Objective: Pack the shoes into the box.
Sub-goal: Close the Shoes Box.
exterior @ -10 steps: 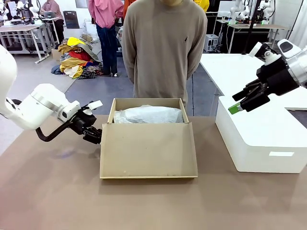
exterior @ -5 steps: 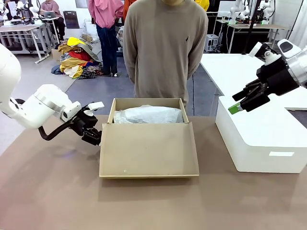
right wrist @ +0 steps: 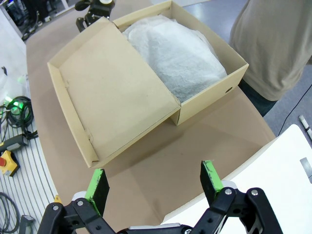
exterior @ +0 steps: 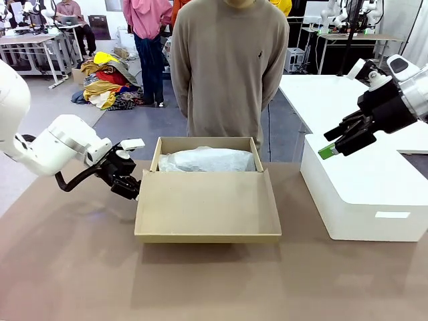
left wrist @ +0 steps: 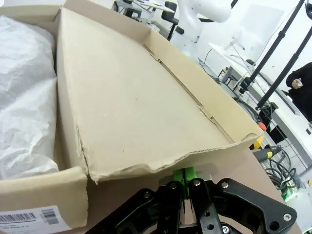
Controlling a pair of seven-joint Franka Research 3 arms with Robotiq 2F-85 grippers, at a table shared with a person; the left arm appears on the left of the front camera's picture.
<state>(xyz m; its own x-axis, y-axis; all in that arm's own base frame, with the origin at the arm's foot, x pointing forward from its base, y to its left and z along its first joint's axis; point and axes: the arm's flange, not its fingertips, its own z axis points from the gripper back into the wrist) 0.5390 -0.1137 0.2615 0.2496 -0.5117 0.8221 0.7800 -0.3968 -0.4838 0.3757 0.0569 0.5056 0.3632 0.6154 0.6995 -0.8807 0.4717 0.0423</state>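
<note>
You are at the closing step: the box (exterior: 206, 150) sits in the middle of the table (exterior: 73, 267), its tray is full of white tissue paper (exterior: 207, 160), and the shoes are not to be seen, so I judge they lie wrapped under that paper, though the pictures cannot confirm this. The hinged lid (exterior: 207, 204) lies folded out toward you, and its front edge stands a little above the table.

Your left gripper (exterior: 127, 187) is at the left side wall of the lid, near the hinge corner. In the left wrist view its green pads (left wrist: 184, 174) are pressed together just under the torn edge of the lid wall, so the jaws are closed; it looks like a pinch on the cardboard or a push from below, but I cannot tell which. The left arm comes in low, its wrist close above the table.

Your right gripper (exterior: 332, 145) hangs above the larger white box (exterior: 361, 194), well apart from the shoebox, with the jaws wide apart and holding nothing.

The next move, as I judge it, is to swing the lid up and over the tray. Keep the lift slow, because the thin cardboard wall can bend or slip from the pads.

The person (exterior: 231, 67) stands at the far side, behind the box.
</note>
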